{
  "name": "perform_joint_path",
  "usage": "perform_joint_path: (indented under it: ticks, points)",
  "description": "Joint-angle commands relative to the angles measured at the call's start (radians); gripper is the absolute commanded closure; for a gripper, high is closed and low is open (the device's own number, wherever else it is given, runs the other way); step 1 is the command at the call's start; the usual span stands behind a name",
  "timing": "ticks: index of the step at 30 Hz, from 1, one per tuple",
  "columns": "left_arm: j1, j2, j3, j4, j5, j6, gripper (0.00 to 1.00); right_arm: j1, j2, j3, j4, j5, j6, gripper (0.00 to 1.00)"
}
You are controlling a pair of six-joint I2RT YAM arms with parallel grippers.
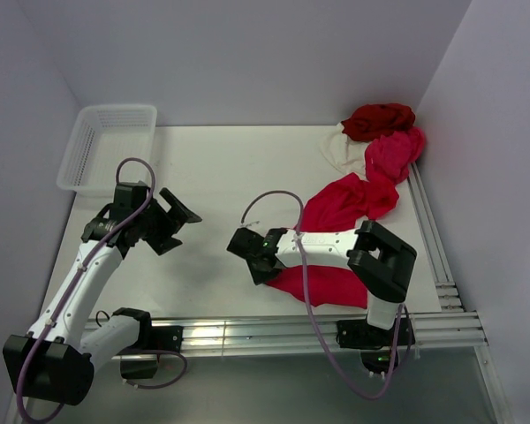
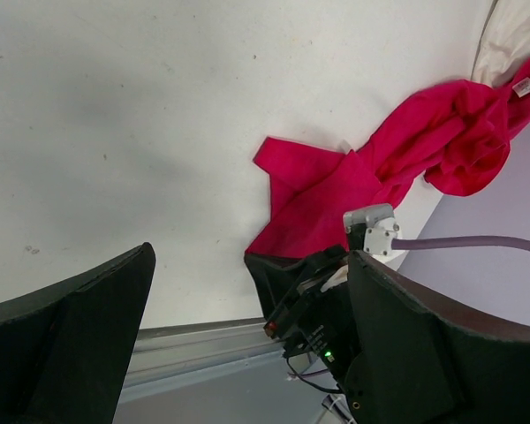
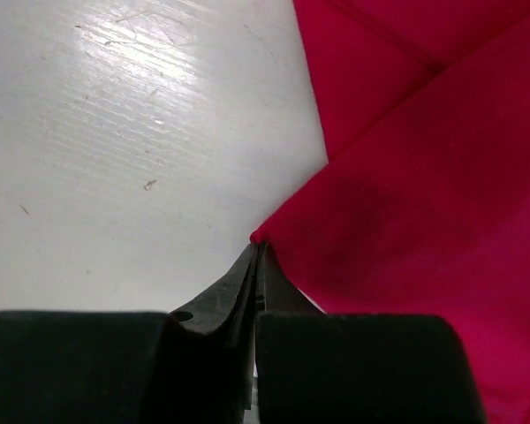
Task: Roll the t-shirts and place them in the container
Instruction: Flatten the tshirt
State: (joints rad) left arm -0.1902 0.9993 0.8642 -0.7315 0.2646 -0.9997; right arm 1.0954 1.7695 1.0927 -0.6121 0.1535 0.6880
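Crimson t-shirt (image 1: 344,205) pinched in right gripper (image 3: 254,254); mesh basket (image 1: 81,155) well apart.

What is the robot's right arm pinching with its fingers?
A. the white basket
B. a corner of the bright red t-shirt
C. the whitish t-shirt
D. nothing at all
B: in the right wrist view, the right arm's fingers are pressed shut on a pointed corner of the crimson t-shirt, just above the white table.
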Motion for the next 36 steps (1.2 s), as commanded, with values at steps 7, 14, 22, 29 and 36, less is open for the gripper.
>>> perform_joint_path:
  ticks: [7, 14, 22, 29, 36]
  points:
    - [-0.014, 0.036, 0.009, 0.056, 0.078, 0.042, 0.05, -0.041, -0.400, 0.171, -0.182, 0.156, 0.044, 1.00]
    - [-0.136, 0.131, 0.045, 0.193, 0.076, -0.023, 0.05, -0.377, -0.643, 0.277, -0.244, 0.017, 0.010, 1.00]
    - [-0.388, 0.194, 0.208, 0.400, 0.006, -0.025, 0.04, -0.502, -0.682, 0.256, -0.259, -0.068, -0.001, 1.00]
    - [-0.497, 0.205, 0.251, 0.558, -0.053, 0.148, 0.03, -0.502, -0.683, 0.237, -0.248, -0.108, 0.036, 1.00]
    - [-0.695, 0.268, 0.282, 0.580, -0.257, 0.263, 0.04, -0.502, -0.654, 0.266, -0.259, -0.129, 0.036, 1.00]
